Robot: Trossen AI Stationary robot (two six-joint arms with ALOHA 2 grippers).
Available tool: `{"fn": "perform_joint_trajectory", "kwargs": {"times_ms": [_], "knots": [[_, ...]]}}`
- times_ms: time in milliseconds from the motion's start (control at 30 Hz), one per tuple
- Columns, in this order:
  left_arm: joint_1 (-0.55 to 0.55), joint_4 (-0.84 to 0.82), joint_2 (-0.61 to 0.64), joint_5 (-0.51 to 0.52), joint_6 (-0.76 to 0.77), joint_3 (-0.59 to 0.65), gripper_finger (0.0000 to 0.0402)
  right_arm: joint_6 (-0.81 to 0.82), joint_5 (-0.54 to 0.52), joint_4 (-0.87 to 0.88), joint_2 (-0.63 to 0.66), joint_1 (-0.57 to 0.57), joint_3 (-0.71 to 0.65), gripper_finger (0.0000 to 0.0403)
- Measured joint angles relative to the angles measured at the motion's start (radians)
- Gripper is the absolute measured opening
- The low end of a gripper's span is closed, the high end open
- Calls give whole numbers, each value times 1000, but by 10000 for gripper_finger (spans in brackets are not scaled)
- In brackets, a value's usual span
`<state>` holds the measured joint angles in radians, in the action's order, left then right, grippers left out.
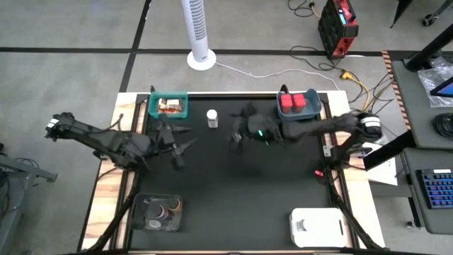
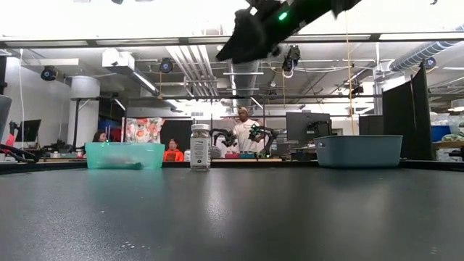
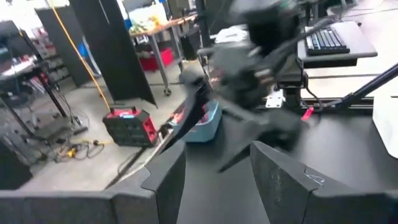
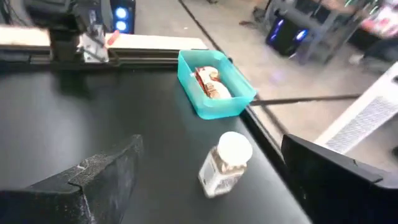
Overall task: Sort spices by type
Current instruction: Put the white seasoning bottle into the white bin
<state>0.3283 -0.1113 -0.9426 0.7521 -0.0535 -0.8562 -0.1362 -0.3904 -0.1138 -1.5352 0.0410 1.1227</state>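
A white-capped spice bottle (image 1: 211, 117) (image 2: 200, 147) (image 4: 227, 165) stands upright on its base near the table's far edge. Left of it, the teal bin (image 1: 168, 106) (image 4: 214, 84) holds orange and brown packets. The blue-grey bin (image 1: 299, 105) (image 2: 359, 151) holds two red boxes. Small jars sit in the clear tray (image 1: 157, 212). My right gripper (image 1: 233, 138) (image 4: 211, 144) hangs open, raised above the table just right of the bottle and touching nothing. My left gripper (image 1: 185, 139) (image 3: 217, 158) is open and empty, left of the bottle and nearer the table's near edge.
A white tray (image 1: 316, 227) sits at the near right corner. The dark mat's middle and near part (image 1: 241, 198) is bare. Both arms reach in over the far half of the table. People and desks show in the room beyond the far edge.
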Motion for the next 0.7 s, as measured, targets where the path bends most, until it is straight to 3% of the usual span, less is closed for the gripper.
{"fn": "perform_joint_trajectory", "kwargs": {"times_ms": [167,433,700], "knots": [[-1,-49,90,1,-65,0,165,47,170,-40,-152,145,116,375],[-1,-154,154,1,-86,0,165,16,186,-30,-393,204,300,375],[-1,-206,145,1,-100,1,165,31,165,-9,-485,233,348,375]]}}
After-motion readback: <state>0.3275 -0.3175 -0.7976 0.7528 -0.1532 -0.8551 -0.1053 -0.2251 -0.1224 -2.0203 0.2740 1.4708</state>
